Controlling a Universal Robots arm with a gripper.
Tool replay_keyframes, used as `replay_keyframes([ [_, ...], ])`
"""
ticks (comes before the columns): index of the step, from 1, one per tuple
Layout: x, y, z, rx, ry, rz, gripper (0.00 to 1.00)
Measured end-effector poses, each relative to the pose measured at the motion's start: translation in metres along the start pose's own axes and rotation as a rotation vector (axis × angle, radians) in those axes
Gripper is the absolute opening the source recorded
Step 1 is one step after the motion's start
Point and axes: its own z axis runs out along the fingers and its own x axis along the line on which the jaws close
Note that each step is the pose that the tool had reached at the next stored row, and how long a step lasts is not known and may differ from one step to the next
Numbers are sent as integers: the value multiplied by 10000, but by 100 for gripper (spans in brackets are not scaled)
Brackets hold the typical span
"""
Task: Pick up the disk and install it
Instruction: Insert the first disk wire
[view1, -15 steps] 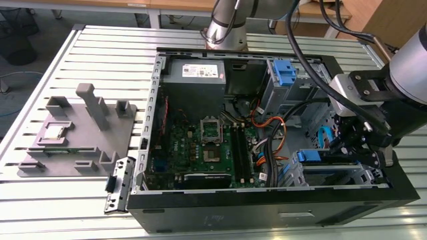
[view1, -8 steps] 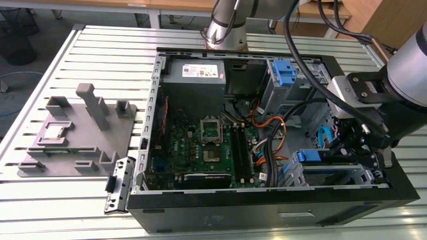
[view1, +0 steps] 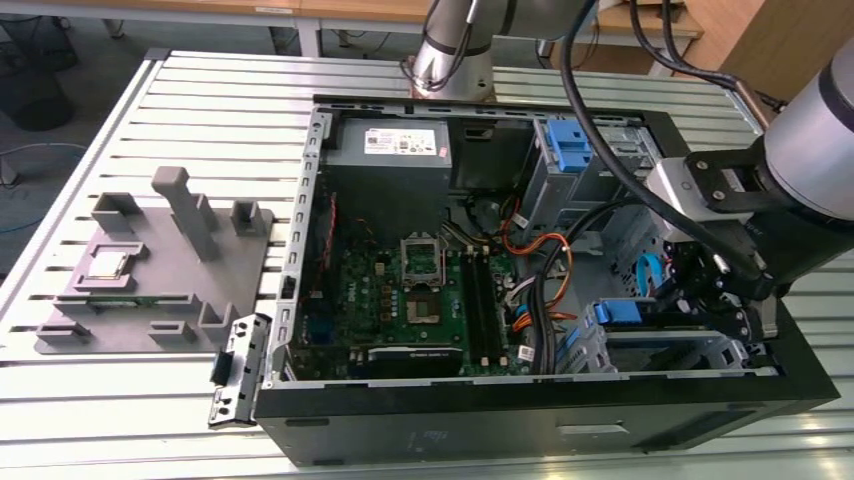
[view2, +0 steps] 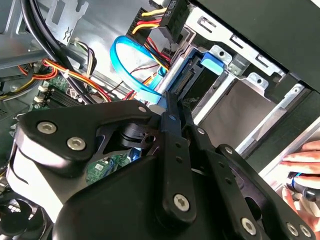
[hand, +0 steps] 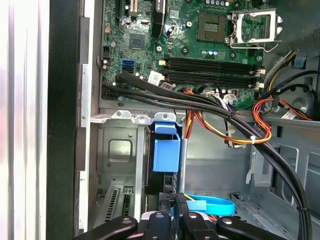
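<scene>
Exterior view: disk (view1: 622, 312) sits in a bay at the case's (view1: 534, 405) four o'clock; gripper (view1: 697, 296), fingers pinched narrow on something, hangs just beside it.

The slatted metal counter (view1: 200, 110) carries an open black computer case (view1: 534, 425). Beside the case, on the exterior view's left, lies a grey fixture plate (view1: 147, 280) with upright posts. A black bracket (view1: 234, 372) rests against the case's corner.
</scene>
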Motion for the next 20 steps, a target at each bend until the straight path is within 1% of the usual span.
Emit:
replay_keyframes([
  [13,1,2,17,6,-6,-1,16],
  [16,2,2,18,7,-6,0,17],
  [17,2,2,16,6,-2,-1,24],
  [20,0,1,-1,6,3,-1,24],
])
